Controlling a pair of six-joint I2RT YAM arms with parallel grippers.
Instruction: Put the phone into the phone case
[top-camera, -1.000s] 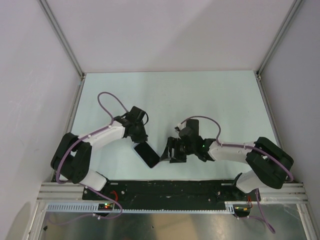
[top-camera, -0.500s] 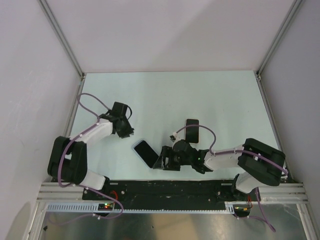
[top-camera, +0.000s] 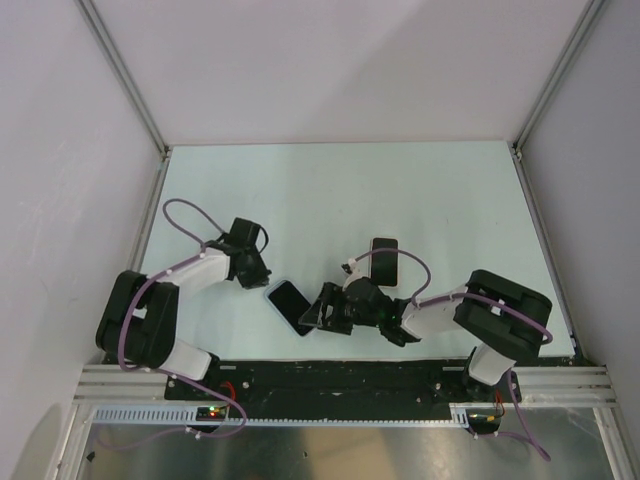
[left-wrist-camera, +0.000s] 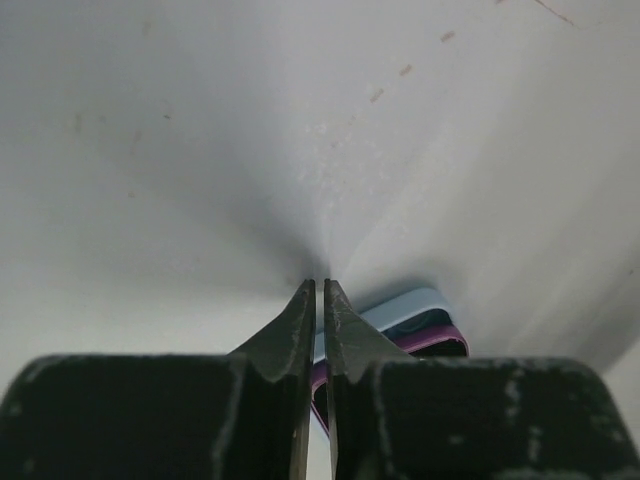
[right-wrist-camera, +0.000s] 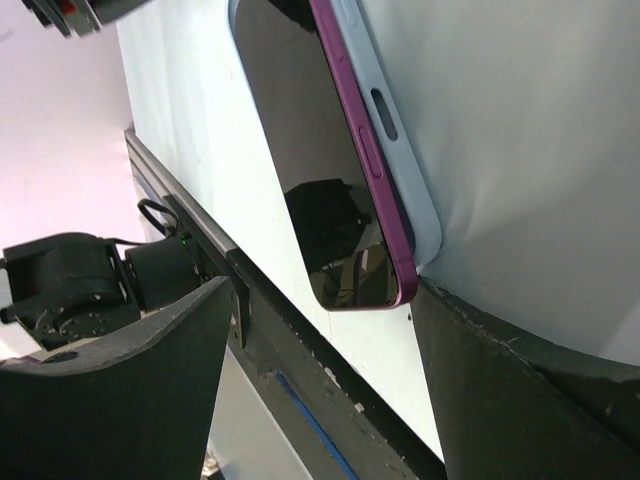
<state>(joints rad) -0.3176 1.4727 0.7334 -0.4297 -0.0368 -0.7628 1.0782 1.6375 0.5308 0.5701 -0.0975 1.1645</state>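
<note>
The phone (top-camera: 289, 305), black screen up with a purple frame, lies on the light blue phone case (right-wrist-camera: 405, 160) near the table's front. In the right wrist view the phone (right-wrist-camera: 300, 120) has its purple edge standing above the case rim. My right gripper (top-camera: 316, 314) is open, and its jaws straddle the phone's near corner (right-wrist-camera: 320, 290). The right finger (right-wrist-camera: 520, 380) is against the case corner. My left gripper (top-camera: 262, 278) is shut and empty at the phone's far end (left-wrist-camera: 320, 285). The case (left-wrist-camera: 405, 305) and phone (left-wrist-camera: 440, 335) show just behind its tips.
A flat black slab (top-camera: 384, 262) lies on the table just behind my right arm. The black base rail (top-camera: 330, 378) runs along the near edge, close in front of the phone. Walls close in the left, right and back.
My left gripper drew back left from the phone, then returned towards its far end. My right gripper moved left and low to the phone's near corner, uncovering the black slab.
</note>
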